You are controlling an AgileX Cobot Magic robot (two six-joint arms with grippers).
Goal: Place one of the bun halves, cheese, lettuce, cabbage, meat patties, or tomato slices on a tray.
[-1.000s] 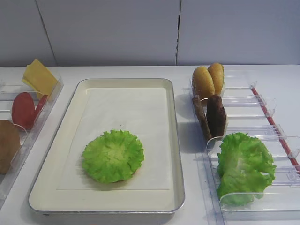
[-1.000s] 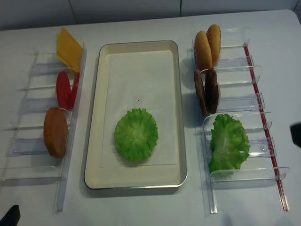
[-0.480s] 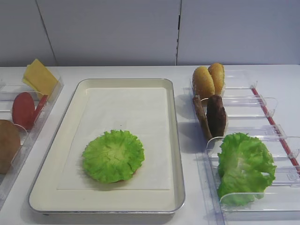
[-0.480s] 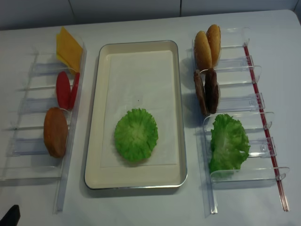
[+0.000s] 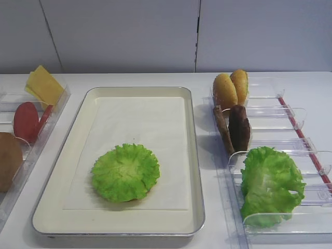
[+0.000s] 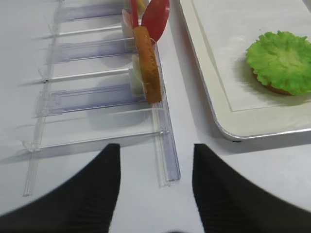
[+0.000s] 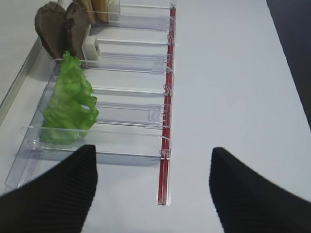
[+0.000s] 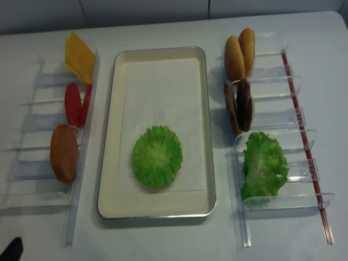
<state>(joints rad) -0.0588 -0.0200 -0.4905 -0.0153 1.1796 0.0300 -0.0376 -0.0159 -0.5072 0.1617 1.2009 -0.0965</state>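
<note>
The cream tray point(image 5: 193, 155) lies in the middle with the lettuce point(image 5: 125, 172) flat on its paper liner. A brown bun edge point(image 6: 266, 88) shows under the leaf. Two bun halves point(image 8: 240, 51) and the meat patties point(image 8: 239, 104) stand in the right rack, with the cabbage clump point(image 8: 263, 166) nearer. The left rack holds cheese point(image 8: 79, 56), tomato slices point(image 8: 75, 103) and another bun half point(image 8: 64, 152). My left gripper point(image 6: 155, 194) is open over bare table before the left rack. My right gripper point(image 7: 153, 189) is open before the right rack, holding nothing.
Clear plastic racks point(image 5: 290, 150) with upright dividers flank the tray on both sides. A red strip point(image 7: 167, 121) runs along the right rack's outer edge. White table stretches to the right of it. A dark bit of the left arm point(image 8: 11, 251) shows at the bottom corner.
A dark part of the right gripper at the right edge of the overhead view a second ago has left that view. The food and the tray lie as before.
</note>
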